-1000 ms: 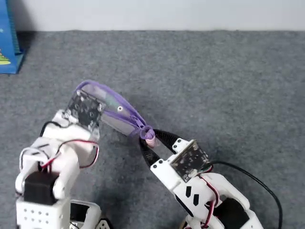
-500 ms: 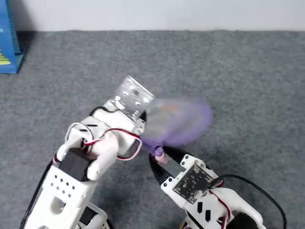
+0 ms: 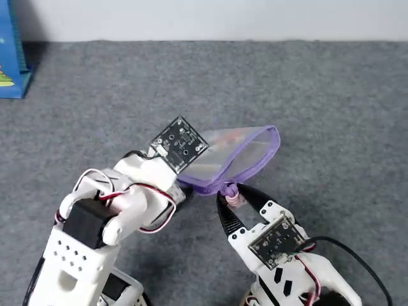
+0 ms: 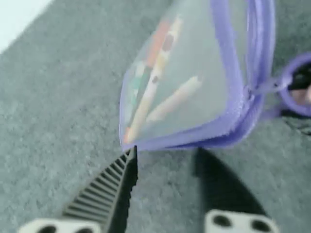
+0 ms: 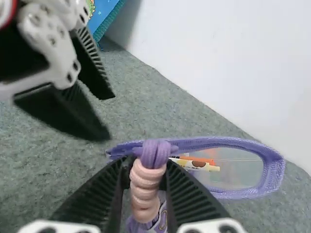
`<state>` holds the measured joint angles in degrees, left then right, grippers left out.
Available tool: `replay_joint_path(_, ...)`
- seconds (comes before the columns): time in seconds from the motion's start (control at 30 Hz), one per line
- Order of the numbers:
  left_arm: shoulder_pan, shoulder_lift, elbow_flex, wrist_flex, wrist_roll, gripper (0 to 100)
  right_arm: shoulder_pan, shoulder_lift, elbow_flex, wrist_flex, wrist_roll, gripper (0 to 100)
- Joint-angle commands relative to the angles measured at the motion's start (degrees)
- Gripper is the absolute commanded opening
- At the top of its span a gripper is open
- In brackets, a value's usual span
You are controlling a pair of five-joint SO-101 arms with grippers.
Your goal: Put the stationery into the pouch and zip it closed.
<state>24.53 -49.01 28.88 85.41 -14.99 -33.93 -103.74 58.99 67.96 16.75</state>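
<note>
Right claw (image 5: 144,167) pinches zip pull (image 5: 146,187) of purple pouch (image 3: 248,153); left claw (image 4: 165,154) spread wide just beside pouch, pens (image 4: 155,92) inside.

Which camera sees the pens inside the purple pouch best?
The left wrist view: the pens lie close and plain through the pouch's clear side. The right wrist view shows a few of them farther off. The high view shows just faint colours.

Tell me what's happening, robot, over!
Left gripper open at the pouch's end, not gripping. Right gripper shut on the zip pull. Pens inside the pouch.
</note>
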Motion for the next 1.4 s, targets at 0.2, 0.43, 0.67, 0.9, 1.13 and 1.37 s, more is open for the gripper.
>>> replay_joint_path(0.2, 10.1, -0.1, -3.4, 2.5, 2.6, 26, 0.8, -0.3, -3.5, -0.1, 0.3, 0.7)
replay_joint_path(0.43, 10.3, -0.1, -3.0, -1.8, 3.0, 26, 0.7, -0.3, -3.5, -0.3, 0.3, 0.7)
replay_joint_path(0.67, 9.9, 0.0, 1.6, -9.9, 3.9, 26, 0.6, -0.3, -3.6, -0.4, 0.2, 0.7)
replay_joint_path(0.9, 9.9, 0.0, 9.0, -17.1, 3.9, 26, 0.5, -0.3, -3.6, -0.4, 0.1, 0.7)
replay_joint_path(1.13, 9.9, -0.1, 10.0, -19.3, 3.9, 16, 0.7, -0.3, -3.6, -0.4, -3.3, 0.7)
replay_joint_path(1.37, 10.0, -0.1, 10.2, -19.3, 3.9, 1, 1.7, -0.3, -3.5, -2.3, -11.0, 0.7)
